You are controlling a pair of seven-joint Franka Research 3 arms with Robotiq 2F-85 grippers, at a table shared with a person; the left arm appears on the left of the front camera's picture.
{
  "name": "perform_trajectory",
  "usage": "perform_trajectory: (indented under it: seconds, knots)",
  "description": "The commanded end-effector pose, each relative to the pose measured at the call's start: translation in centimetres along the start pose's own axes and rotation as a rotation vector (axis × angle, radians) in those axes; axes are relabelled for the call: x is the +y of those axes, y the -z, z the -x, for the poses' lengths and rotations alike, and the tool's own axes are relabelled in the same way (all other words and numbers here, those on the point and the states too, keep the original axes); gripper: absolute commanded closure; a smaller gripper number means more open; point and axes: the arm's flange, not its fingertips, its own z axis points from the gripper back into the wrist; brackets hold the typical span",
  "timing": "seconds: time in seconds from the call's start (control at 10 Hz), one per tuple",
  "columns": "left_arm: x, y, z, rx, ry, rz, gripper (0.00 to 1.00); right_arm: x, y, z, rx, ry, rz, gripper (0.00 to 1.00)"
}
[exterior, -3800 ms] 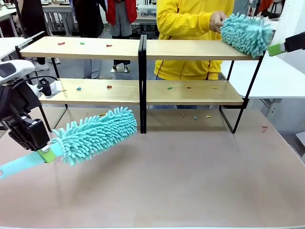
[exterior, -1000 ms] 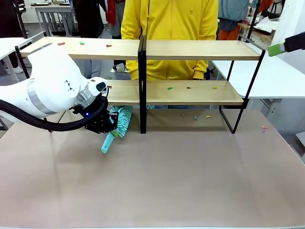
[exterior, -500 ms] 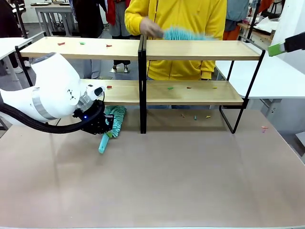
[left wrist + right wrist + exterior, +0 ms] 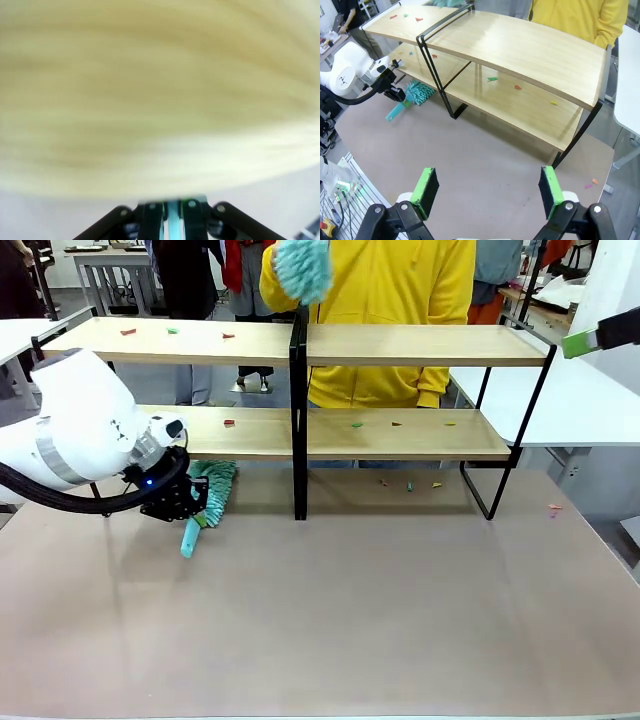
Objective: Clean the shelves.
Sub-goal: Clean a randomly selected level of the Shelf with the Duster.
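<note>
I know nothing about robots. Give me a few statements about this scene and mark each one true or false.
1. The left gripper is shut on a teal duster. True.
2. The right gripper holds a duster too. False: it is open and holds nothing.
3. The person holds a second duster above the shelves. True.
4. All the coloured scraps lie on the upper right board. False: they lie on the upper left board, the lower boards and the table.
5. The robot's duster rests on the top board. False: it is down at the table, its head under the lower left board.
</note>
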Motion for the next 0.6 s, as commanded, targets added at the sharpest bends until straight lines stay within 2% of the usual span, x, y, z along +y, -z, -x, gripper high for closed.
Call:
perform_trajectory:
  seconds: [0.0,0.3,0.5]
  knots:
    - [2.9,-0.4,1.4,0.016,-0.088,-0.002,0.88,0.0,0.0,0.0,-0.001,0.000,-0.001,0.00]
    - [6.1,-0.1,2.5,0.033,-0.123,-0.054,0.88,0.0,0.0,0.0,-0.001,0.000,-0.001,0.00]
    - [8.6,-0.7,3.4,0.025,-0.188,-0.047,0.88,0.0,0.0,0.0,-0.001,0.000,-0.001,0.00]
